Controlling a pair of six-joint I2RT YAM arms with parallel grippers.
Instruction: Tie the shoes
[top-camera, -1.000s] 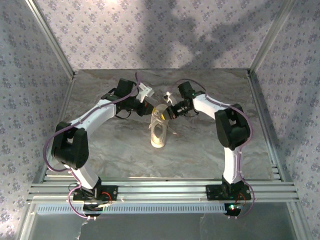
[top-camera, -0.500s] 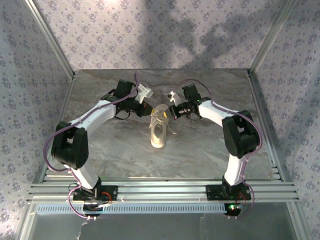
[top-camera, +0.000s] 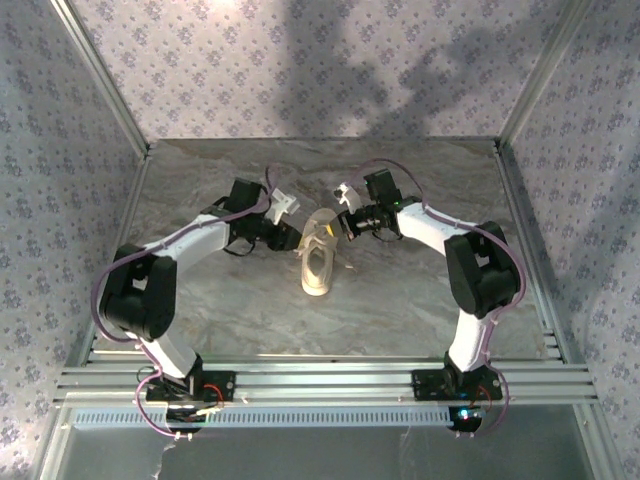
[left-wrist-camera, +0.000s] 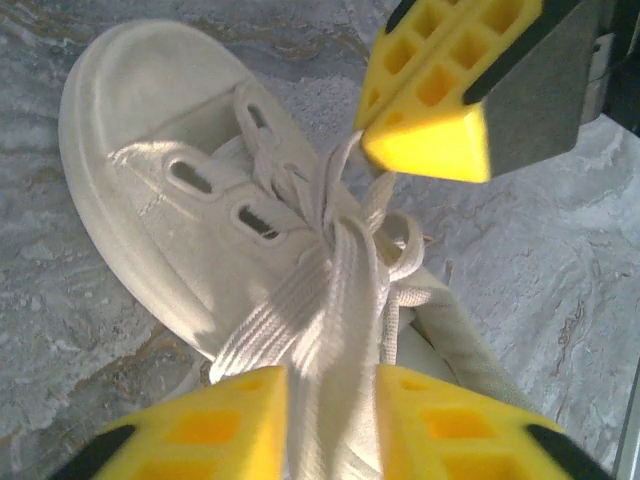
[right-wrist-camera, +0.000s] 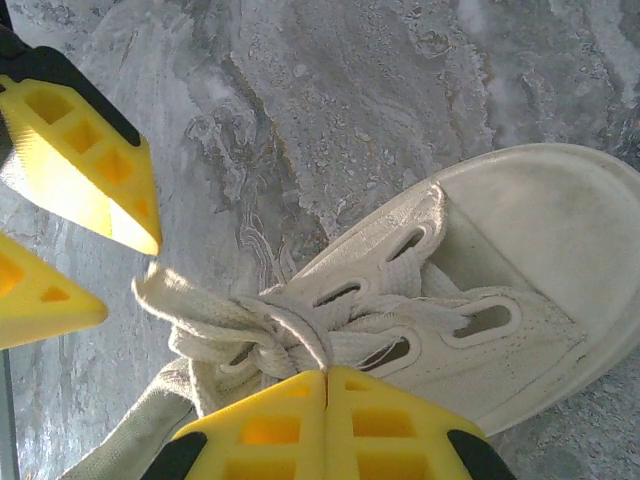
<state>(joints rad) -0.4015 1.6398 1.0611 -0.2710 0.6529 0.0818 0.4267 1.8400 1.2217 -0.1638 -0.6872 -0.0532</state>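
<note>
Sneaker (top-camera: 318, 258) far-to-near, toe farward; left claw (left-wrist-camera: 332, 395) released; right claw (right-wrist-camera: 326, 385) clenched on laces (right-wrist-camera: 265, 325)

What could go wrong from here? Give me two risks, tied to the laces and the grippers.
1. The left gripper stands open, a strand of the laces lying loose between its fingers; the knot may slacken.
2. The right gripper, shut at the knot, seems to pinch a lace; pulling could drag or tip the shoe, which nothing holds down.

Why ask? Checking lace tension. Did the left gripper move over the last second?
Yes. The left gripper shifted toward the table's near edge, judged against the stationary shoe.
</note>
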